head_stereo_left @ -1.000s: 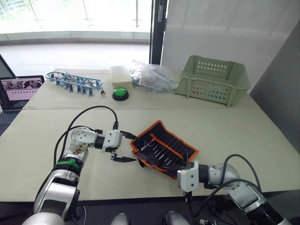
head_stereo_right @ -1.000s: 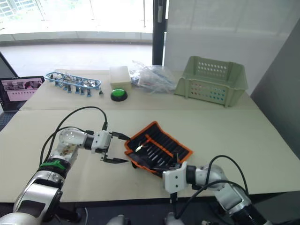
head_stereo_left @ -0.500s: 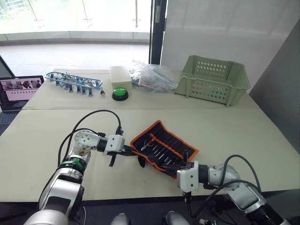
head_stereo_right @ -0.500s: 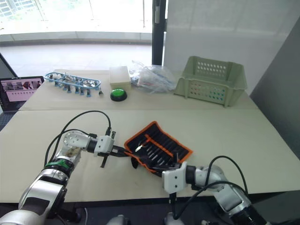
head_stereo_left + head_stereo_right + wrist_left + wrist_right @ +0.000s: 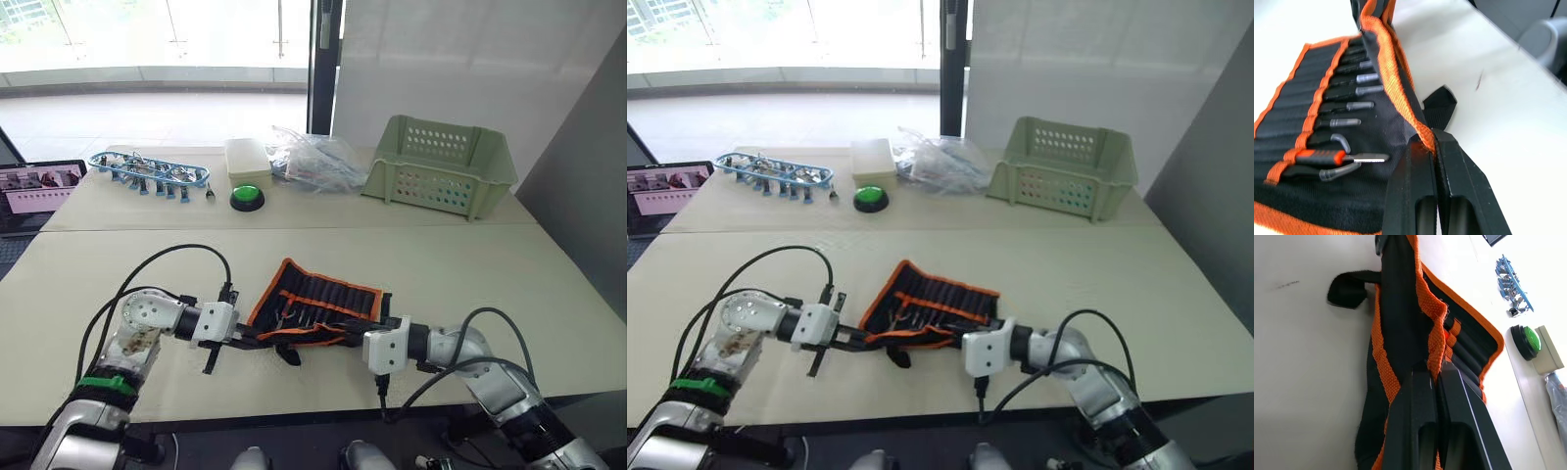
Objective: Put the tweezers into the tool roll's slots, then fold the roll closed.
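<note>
**Tool roll pinched at both ends**

Tool roll (image 5: 315,305) lies near the worktop's (image 5: 490,264) front edge, its near orange hem lifted. The left gripper (image 5: 1428,147) is clamped on that hem at one end, and the right gripper (image 5: 1432,373) is clamped on it at the other. Tweezers (image 5: 1354,105) sit tucked in the slots (image 5: 1322,105). The strap (image 5: 1441,104) trails onto the worktop.

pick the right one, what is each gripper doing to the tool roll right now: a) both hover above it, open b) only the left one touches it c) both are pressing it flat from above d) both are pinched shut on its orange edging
d: the left gripper and the right gripper each have their fingers closed on the orange edging of the tool roll, one at each near corner.
</note>
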